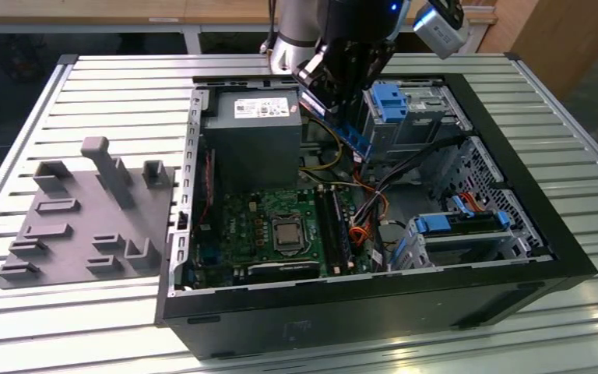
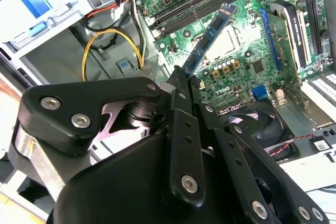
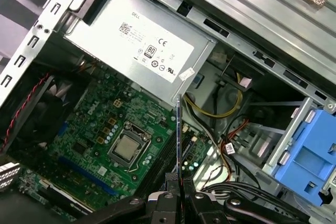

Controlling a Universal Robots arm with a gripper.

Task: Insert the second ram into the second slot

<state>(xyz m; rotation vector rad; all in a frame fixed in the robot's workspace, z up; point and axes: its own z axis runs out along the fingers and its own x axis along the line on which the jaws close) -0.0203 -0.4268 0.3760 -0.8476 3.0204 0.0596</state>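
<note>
Exterior view, count: one second ram (image 1: 353, 137), one gripper (image 1: 332, 100), one open computer case (image 1: 330, 323), one power supply (image 1: 249, 136) and two blue drive-bay clips (image 1: 391, 101) are seen.
Exterior view, pose: the gripper is angled down over the case, and the second ram is held tilted beside the power supply.
Second wrist view, grasp: the second ram (image 2: 211, 38) is clamped at one end by the fingers (image 2: 178, 108) and held unseated above the motherboard (image 2: 247, 51).
First wrist view, position: the second ram (image 3: 179, 135) is seen edge-on above the motherboard, near one processor (image 3: 126, 148).
</note>
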